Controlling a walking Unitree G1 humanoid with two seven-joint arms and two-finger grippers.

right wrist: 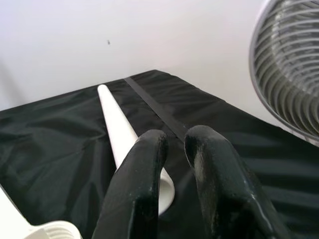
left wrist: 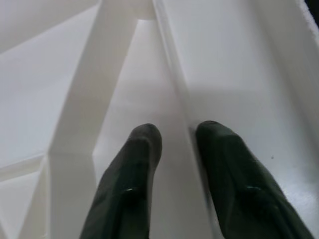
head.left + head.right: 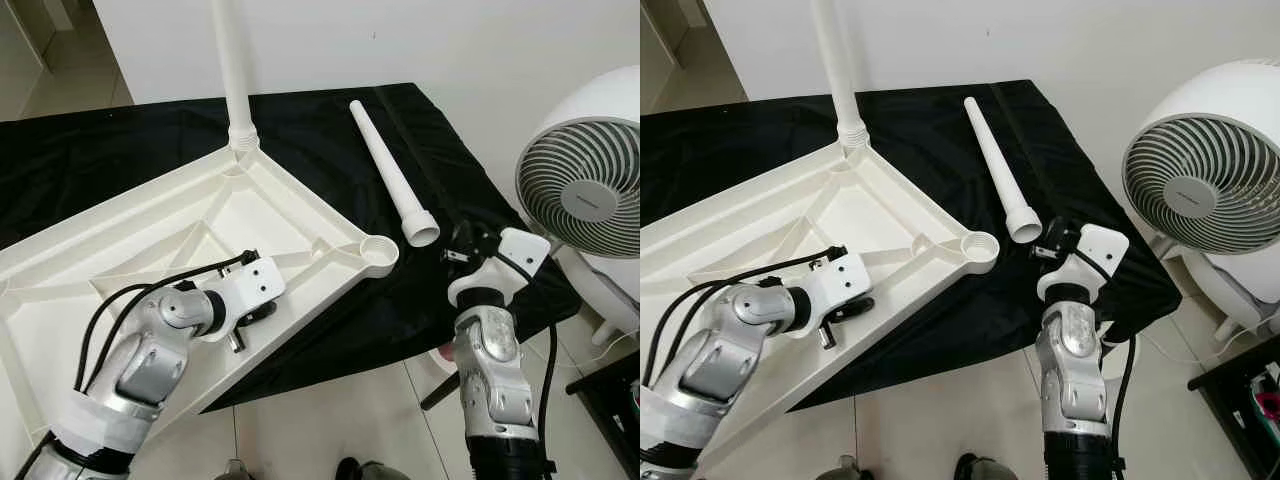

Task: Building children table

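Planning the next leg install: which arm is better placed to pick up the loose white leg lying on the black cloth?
Right. The right gripper sits just beside the loose leg's wide end, with the leg in line ahead of its fingers. The left gripper is down on the upturned tabletop, farther from the leg.

Your left gripper is reaching over the tabletop's ribbed underside, jaws slightly parted. Your right gripper is hovering just beyond its socket corner, jaws narrowly apart, holding nothing.
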